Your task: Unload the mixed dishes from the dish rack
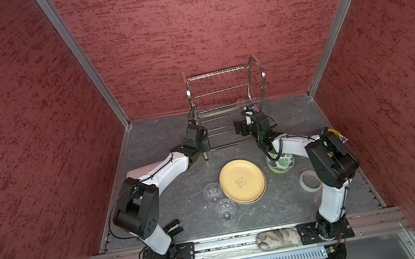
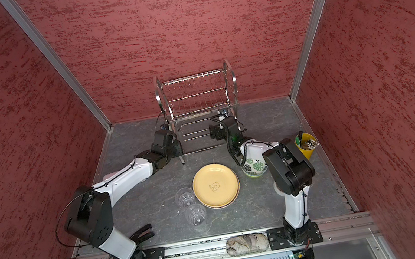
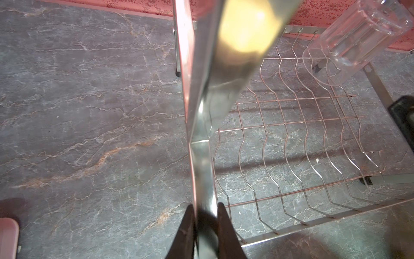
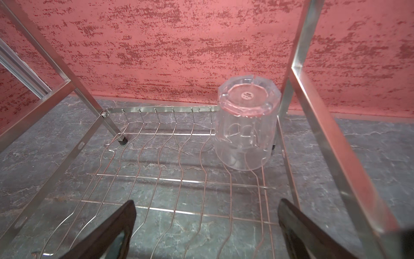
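The two-tier shiny steel wire dish rack (image 1: 225, 90) (image 2: 196, 95) stands at the back of the grey marbled table (image 1: 175, 147), and one clear faceted tumbler (image 4: 245, 132) (image 3: 356, 40) sits upside down on its lower tier, in the rear corner touching the right-hand side upright. Out on the table, the round tan-yellow plate (image 1: 242, 181) (image 2: 215, 185) lies flat with its bear drawing facing up. A second clear tumbler (image 1: 213, 192) and a third clear tumbler (image 1: 225, 209) stand just beside its left edge. To its right, the white green-leaf bowl (image 1: 282, 163) (image 2: 255, 167) appears nested inside a lime-green bowl (image 1: 279, 171). The yellow metal bucket (image 2: 305, 145) near the right edge holds a bundle of upright utensils. Both arms reach forward from the front rail with elbows raised and wrists at the rack's front. The left gripper (image 3: 206, 208) is clamped on the flat steel bar of the rack's left side frame, with a finger pressed to each face. The right gripper (image 4: 206, 210) is spread wide above the lower-tier wires, pointing at the upturned tumbler and well apart from it, holding nothing. A small round mark on that tumbler's base carries print too fine to read.
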Controlling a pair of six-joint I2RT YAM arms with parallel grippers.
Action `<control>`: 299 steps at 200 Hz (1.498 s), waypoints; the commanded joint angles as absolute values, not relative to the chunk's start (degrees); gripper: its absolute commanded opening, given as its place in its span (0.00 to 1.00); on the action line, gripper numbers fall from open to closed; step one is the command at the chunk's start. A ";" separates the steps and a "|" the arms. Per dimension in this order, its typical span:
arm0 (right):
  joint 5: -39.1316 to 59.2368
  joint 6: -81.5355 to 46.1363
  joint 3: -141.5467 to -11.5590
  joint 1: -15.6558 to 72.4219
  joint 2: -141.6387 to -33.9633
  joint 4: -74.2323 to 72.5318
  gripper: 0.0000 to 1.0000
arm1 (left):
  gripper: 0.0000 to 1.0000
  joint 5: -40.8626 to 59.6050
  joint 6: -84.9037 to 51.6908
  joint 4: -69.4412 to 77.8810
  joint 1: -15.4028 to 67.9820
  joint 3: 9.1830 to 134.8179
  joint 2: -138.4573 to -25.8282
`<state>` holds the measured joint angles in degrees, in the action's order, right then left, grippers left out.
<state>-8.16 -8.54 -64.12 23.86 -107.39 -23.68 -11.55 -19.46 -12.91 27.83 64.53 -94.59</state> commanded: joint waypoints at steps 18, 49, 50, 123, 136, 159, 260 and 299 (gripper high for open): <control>-6.68 -9.05 -67.33 21.88 -110.00 -23.25 0.99 | 0.12 -9.27 -18.11 -13.86 27.69 67.14 -96.06; -7.62 -8.79 -70.35 21.23 -112.24 -21.47 0.99 | 0.11 -8.45 -18.24 -14.22 27.69 67.50 -96.42; -7.68 -8.92 -70.46 21.16 -112.33 -21.37 0.99 | 0.11 -8.44 -18.22 -14.23 27.69 67.50 -96.42; -10.70 -11.95 -79.04 20.02 -117.93 -15.10 0.99 | 0.11 -8.36 -17.88 -15.11 27.77 67.13 -95.98; -11.31 -11.79 -80.69 19.88 -118.85 -14.06 0.99 | 0.11 -8.08 -17.84 -15.21 27.77 67.04 -95.98; -12.51 -11.78 -83.62 19.61 -120.67 -12.20 0.99 | 0.10 -7.44 -18.05 -15.21 27.77 67.02 -96.06; -15.81 -9.98 -90.06 19.00 -126.67 -11.12 0.99 | 0.10 -6.25 -16.61 -15.73 28.21 67.02 -96.06; -15.31 -8.05 -92.71 18.30 -129.17 -10.81 0.99 | 0.10 -6.00 -16.13 -15.83 28.21 67.11 -96.28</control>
<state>-12.97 -9.61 -90.52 20.67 -127.15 -11.38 -8.56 -19.20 -13.54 27.75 66.35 -95.92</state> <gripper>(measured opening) 0.987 0.164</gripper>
